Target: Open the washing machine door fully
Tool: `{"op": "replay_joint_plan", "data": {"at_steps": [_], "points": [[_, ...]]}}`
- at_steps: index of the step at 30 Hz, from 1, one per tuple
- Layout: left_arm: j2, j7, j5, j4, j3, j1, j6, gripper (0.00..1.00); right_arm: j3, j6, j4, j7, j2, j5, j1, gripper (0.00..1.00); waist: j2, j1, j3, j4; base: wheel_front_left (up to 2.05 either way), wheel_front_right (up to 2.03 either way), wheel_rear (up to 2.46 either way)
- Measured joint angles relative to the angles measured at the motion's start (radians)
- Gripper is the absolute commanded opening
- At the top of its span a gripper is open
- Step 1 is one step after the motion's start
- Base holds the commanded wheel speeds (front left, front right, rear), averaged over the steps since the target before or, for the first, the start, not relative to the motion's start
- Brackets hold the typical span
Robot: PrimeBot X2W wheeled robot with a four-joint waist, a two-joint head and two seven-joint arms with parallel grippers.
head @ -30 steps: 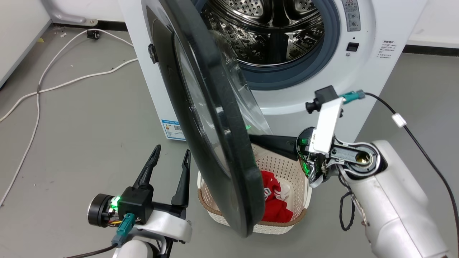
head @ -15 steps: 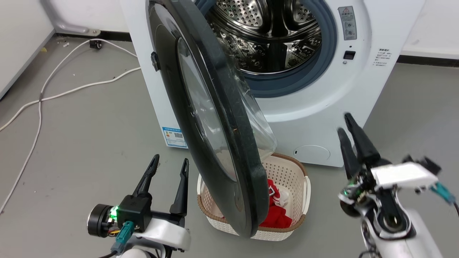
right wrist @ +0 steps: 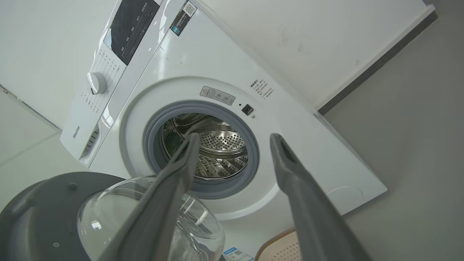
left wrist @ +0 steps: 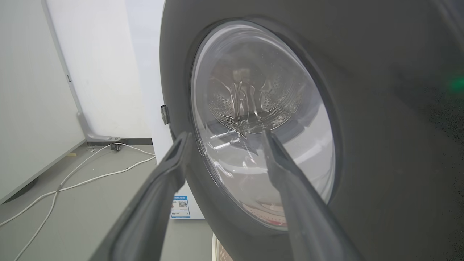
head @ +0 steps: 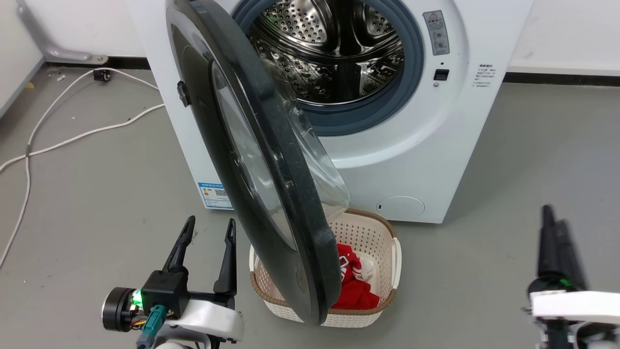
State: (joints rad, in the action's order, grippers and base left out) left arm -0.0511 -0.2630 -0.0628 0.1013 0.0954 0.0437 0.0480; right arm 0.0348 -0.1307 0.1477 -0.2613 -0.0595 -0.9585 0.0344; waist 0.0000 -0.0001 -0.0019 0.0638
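The washing machine stands with its steel drum exposed. The washing machine door, a black disc with a glass bowl, is swung out about edge-on to me, its lower rim over a basket. My left gripper is open at the lower left, just beside the door's outer face and holding nothing. The left wrist view has its gripper framing the door. My right gripper is low at the right, well away from the door. In its wrist view the gripper is open, facing the machine and the door.
A cream laundry basket with red clothing sits on the floor under the door's lower edge. White cables trail over the grey floor at the left. A white wall runs behind the machine.
My right arm has pulled out from behind the door, above the basket, and moved across to the right. The head camera has shifted. The left gripper holds its place.
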Motion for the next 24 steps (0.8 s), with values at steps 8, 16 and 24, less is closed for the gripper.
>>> {"op": "replay_joint_plan", "data": {"at_steps": [8,16,24], "points": [[-0.001,0.0,0.008,-0.006,-0.021,0.0,0.0,1.0,0.097,0.0,-0.236,-0.002,0.007,0.648,-0.031,1.0,0.0,0.0,0.001,-0.013,0.0,0.0,0.0],[-0.001,0.0,0.016,-0.012,-0.035,0.0,0.0,1.0,0.013,0.0,-0.277,0.04,0.009,0.911,-0.093,1.0,0.0,0.0001,0.001,-0.022,0.0,0.0,0.0],[-0.001,0.0,0.023,-0.013,-0.037,0.0,0.002,1.0,-0.01,0.0,-0.179,0.049,0.009,0.884,-0.095,1.0,0.0001,0.0001,0.005,-0.03,0.0,0.0,0.0]]}}
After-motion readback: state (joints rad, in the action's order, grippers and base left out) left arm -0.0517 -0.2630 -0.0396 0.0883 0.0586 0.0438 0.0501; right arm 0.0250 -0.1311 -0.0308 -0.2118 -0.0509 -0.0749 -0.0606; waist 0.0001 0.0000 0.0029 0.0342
